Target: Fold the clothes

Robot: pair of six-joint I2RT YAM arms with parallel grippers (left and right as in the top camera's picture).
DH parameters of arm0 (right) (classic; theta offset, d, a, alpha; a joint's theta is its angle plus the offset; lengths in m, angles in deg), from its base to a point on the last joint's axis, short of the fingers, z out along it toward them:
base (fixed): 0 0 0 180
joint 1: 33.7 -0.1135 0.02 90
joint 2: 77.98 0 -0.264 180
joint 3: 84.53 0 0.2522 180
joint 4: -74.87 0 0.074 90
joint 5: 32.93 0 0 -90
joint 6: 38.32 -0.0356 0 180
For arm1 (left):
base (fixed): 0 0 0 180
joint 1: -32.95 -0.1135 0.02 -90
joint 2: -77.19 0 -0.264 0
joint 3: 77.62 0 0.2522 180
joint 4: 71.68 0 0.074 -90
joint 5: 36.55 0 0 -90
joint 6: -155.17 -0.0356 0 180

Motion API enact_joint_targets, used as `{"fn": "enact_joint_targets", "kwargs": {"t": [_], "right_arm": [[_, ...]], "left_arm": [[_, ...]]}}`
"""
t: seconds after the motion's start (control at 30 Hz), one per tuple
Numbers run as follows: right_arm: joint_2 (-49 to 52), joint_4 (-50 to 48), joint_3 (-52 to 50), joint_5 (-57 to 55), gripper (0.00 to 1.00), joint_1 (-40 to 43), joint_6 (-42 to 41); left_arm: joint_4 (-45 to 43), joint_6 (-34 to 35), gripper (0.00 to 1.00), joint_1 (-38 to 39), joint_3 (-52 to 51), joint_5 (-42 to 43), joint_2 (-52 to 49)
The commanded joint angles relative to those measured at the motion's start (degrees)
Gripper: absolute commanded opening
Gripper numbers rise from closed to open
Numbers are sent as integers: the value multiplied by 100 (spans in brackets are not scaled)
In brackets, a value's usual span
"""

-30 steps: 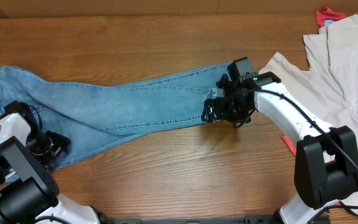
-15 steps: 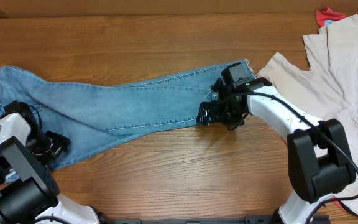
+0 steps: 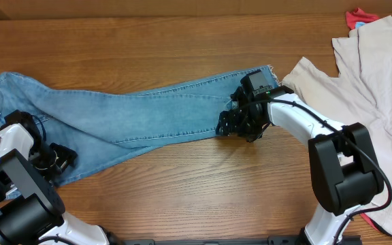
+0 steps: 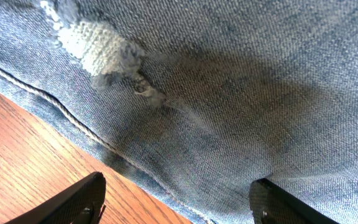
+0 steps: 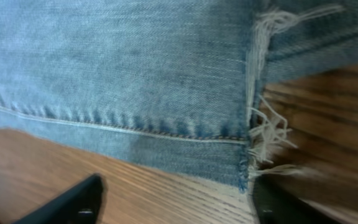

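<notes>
Both jaws open | left jaws above jeans [image 3: 135, 112] edge | right jaws straddling frayed hem [image 5: 252, 112]

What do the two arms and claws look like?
The left arm and right arm: white rounded links, bulky black joints, thin black cable along the right one. The left claw and right claw: black fingers.

A wooden table [image 3: 182, 41] is carrying everything. Light blue jeans [image 3: 141, 112] are lying stretched across its left and middle (frayed hem pointing right). A beige garment [image 3: 373, 75] is spreading over the right side, and a red cloth [image 3: 358, 15] is peeking out beside it at the far corner.
</notes>
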Motion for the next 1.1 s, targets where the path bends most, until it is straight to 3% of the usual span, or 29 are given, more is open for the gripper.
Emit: {"fn": "enact_joint_targets", "kwargs": {"t": [0.0, 0.1, 0.43, 0.57, 0.83, 1.07], "right_arm": [[85, -35, -31, 50, 68, -11, -107], [85, -125, -31, 50, 67, -9, -146], [83, -505, -20, 50, 39, 7, -175], [83, -551, -20, 48, 4, 66, -284], [-131, -264, 483, -680, 4, 103, -254], [-273, -166, 2337, -1816, 4, 284, 57]], "left_arm": [[-162, 17, 78, 24, -149, -201, -96], [-151, 15, 78, 24, -149, -203, -96], [-151, 15, 78, 24, -149, -203, -96], [-151, 15, 78, 24, -149, -203, -96], [-153, 15, 78, 24, -149, -205, -96], [-157, 17, 78, 24, -149, -205, -96]]}}
